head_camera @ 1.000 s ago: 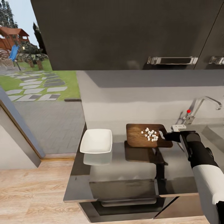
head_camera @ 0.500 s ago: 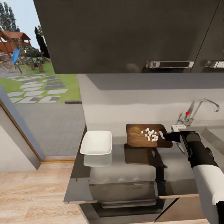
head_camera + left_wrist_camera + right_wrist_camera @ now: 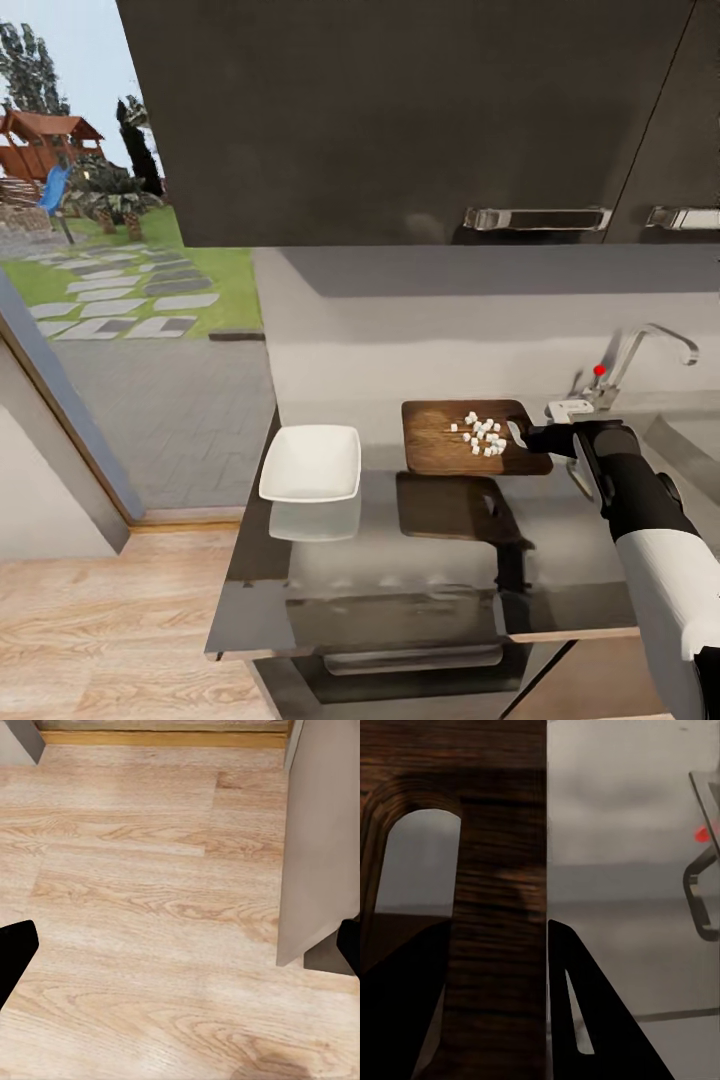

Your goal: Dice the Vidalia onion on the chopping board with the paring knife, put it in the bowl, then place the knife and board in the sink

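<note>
Dicing appears complete: onion pieces (image 3: 482,434) lie on chopping board (image 3: 470,437), raised above table (image 3: 400,560). Right gripper (image 3: 522,436) clamps the board's 3 o'clock handle end. Bowl (image 3: 311,463) at 9 o'clock awaits transfer; sink (image 3: 690,435) deposits remain.

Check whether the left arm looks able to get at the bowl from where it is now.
Probably not without a big move: the left gripper hangs open over the wood floor, low beside a cabinet side, while the bowl sits up on the countertop. Nothing crowds the bowl itself.
</note>
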Robot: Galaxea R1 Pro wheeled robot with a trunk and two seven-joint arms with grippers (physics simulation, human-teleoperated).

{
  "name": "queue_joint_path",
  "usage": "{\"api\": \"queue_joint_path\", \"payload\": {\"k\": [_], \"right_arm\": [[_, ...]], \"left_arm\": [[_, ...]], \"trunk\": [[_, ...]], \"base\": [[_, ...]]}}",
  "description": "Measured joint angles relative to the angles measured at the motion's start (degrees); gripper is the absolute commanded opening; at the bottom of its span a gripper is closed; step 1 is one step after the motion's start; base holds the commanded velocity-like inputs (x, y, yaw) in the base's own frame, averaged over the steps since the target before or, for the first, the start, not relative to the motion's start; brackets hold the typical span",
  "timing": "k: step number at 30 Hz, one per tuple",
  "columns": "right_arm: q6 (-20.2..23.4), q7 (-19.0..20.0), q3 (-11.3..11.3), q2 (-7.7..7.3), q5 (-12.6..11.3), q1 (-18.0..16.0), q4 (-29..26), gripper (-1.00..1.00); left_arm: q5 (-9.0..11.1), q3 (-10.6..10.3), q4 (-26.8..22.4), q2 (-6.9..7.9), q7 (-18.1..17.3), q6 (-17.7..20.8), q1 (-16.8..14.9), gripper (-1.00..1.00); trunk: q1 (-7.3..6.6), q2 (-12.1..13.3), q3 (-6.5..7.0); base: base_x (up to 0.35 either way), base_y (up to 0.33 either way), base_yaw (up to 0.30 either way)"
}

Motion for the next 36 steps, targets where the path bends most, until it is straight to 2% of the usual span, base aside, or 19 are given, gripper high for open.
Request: {"api": "queue_joint_path", "payload": {"k": [19,21,24,25,36], "right_arm": [[0.21,-0.09,0.31,-0.09,0.18,0.01,0.00,-1.00],[0.25,-0.10,0.34,-0.09,0.86,0.00,0.00,-1.00],[0.26,-0.03,0.35,-0.02,4.34,0.02,-0.01,-1.00],[0.28,-0.02,0.35,-0.01,4.78,0.03,-0.01,-1.00],[0.47,0.02,0.27,0.17,5.15,0.00,-0.09,-1.00]], "left_arm": [[0.00,0.00,0.01,0.04,-0.07,0.00,0.02,1.00],[0.00,0.00,0.00,0.04,-0.07,0.00,0.02,1.00],[0.00,0.00,-0.01,0.03,-0.06,0.00,0.00,1.00],[0.00,0.00,-0.01,0.04,-0.07,0.00,0.00,1.00],[0.00,0.00,0.00,0.03,-0.06,0.00,0.00,1.00]], "trunk": [[0.00,0.00,1.72],[0.00,0.00,1.90],[0.00,0.00,2.17],[0.00,0.00,2.27],[0.00,0.00,3.26]], "base": [[0.000,0.000,0.000],[0.000,0.000,0.000],[0.000,0.000,0.000],[0.000,0.000,0.000],[0.000,0.000,0.000]]}}
